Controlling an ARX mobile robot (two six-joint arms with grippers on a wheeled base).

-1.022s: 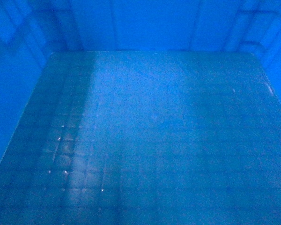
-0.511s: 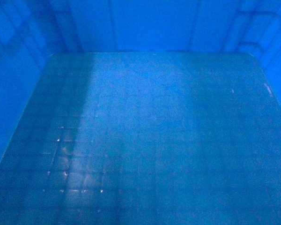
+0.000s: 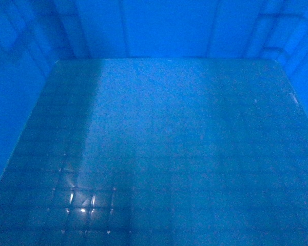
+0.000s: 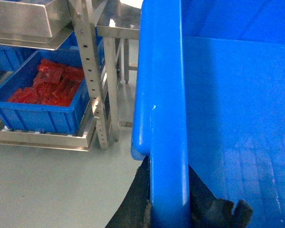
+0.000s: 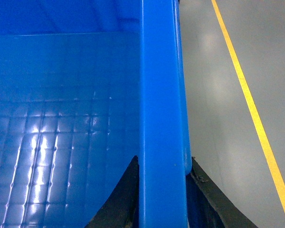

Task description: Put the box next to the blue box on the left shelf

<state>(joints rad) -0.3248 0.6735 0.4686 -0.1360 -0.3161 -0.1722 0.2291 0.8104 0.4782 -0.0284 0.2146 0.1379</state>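
Note:
The box (image 3: 159, 143), a large blue crate, fills the head view; only its glossy grid floor and inner walls show there. My left gripper (image 4: 168, 192) is shut on the box's left rim (image 4: 164, 95), one dark finger on each side of it. My right gripper (image 5: 162, 190) is shut on the right rim (image 5: 161, 95) in the same way. In the left wrist view a blue box (image 4: 42, 116) holding red packets (image 4: 52, 85) sits on the left shelf (image 4: 47, 140), to the left of the carried box and apart from it.
A perforated steel upright (image 4: 92, 71) of the rack stands between the blue box and the carried box. A steel tray (image 4: 23, 19) hangs above the shelf. Grey floor (image 5: 218, 95) with a yellow line (image 5: 249, 99) lies to the right.
The bright reflections on the box's floor have slid toward the near edge, and its far wall's base sits slightly lower in the head view. Both grips are unchanged.

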